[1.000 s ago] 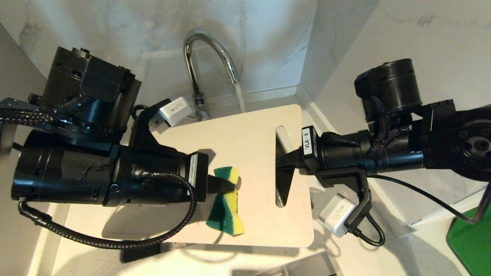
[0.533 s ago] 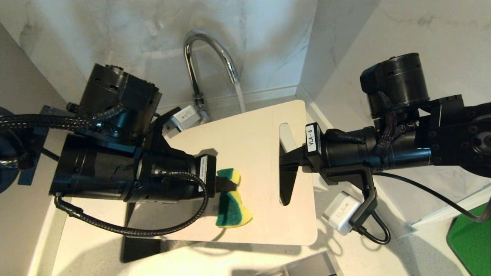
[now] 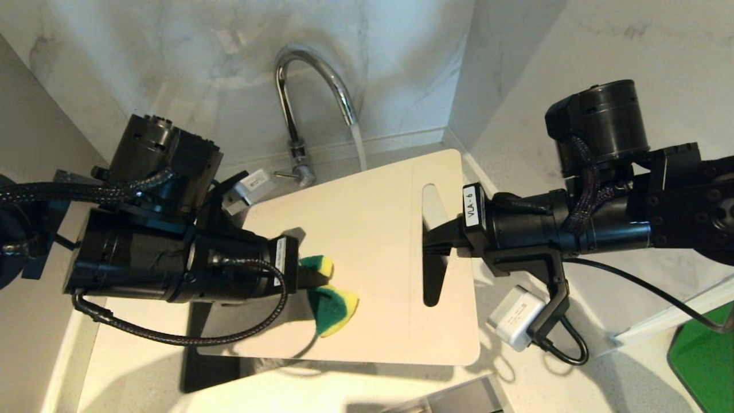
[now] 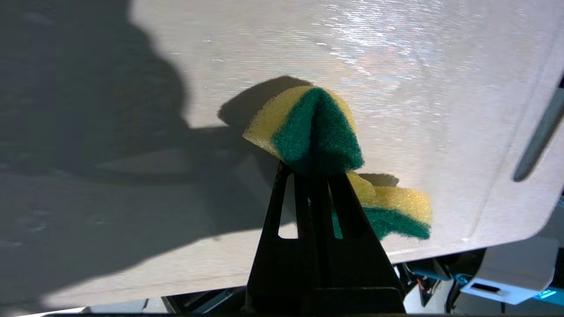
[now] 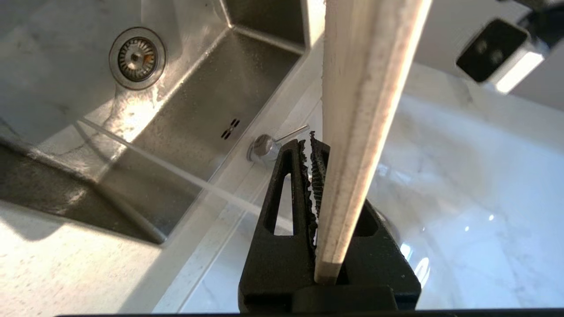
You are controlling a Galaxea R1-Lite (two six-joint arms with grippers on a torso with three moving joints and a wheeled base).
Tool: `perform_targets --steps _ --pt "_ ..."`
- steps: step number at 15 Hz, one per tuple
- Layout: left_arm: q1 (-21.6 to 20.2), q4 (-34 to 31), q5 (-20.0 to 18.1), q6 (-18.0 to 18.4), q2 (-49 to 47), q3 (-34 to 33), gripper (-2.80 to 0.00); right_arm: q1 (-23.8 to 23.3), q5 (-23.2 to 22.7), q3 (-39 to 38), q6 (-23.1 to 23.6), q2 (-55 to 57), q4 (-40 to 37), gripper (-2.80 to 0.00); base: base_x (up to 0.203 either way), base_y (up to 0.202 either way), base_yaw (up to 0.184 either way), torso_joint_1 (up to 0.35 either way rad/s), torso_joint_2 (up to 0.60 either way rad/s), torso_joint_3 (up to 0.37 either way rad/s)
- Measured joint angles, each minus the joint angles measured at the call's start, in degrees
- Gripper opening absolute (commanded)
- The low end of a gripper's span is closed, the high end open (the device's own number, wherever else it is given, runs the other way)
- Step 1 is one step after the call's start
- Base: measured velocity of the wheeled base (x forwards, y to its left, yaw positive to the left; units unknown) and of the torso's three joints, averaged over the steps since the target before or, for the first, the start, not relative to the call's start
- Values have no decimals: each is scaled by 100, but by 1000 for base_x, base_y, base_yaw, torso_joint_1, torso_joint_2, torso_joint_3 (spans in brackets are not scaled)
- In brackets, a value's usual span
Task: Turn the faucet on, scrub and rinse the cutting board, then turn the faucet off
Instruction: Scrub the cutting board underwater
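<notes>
Faucet (image 3: 312,94) is running: a thin stream leaves the arched spout and drops past the far edge of the cutting board (image 3: 373,229). The small side lever sits at the faucet base, just behind the board's far-left corner.

The board is held in the air over the steel sink (image 5: 189,114), face up toward the head camera. Its handle slot (image 3: 434,244) is at the robot's right end. In the left wrist view the board surface looks wet and glossy.

Right gripper (image 3: 433,244) comes in from the right at slot level, fingers (image 5: 282,193) clamped narrow on the strip of board beside the slot. The right wrist view shows the board edge-on, seated between the two pads. That same view shows the drain (image 5: 137,57) in the sink floor and the water stream crossing the basin.

Left gripper (image 3: 309,278) reaches in from the left, fingers (image 4: 317,198) pinched tight on a yellow-green scrub sponge (image 3: 331,301). The sponge is squeezed at its middle so the two ends flare out, and it is pressed against the left half of the board face. Green scouring side shows on both flared ends, yellow foam at the edges.

A green object (image 3: 705,355) sits on the tabletop at the far right.
</notes>
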State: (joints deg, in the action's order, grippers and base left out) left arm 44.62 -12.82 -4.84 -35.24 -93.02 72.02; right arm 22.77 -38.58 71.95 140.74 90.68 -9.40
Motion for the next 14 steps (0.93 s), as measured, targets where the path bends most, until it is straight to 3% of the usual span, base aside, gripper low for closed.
perform_targets --steps 7,11,14 --pt "-717 747 -414 34 321 -1174 -280 -72 -14 -70 -74 -19 11 -280 0 0 0 0 0 0" --pt "-1307 1262 -707 79 488 -1828 -280 -76 -11 -81 -88 -48 15 -280 0 0 0 0 0 0" --pt "-1869 1285 -1050 271 611 -2167 -280 -73 -15 -82 -127 -84 16 -280 0 0 0 0 0 0"
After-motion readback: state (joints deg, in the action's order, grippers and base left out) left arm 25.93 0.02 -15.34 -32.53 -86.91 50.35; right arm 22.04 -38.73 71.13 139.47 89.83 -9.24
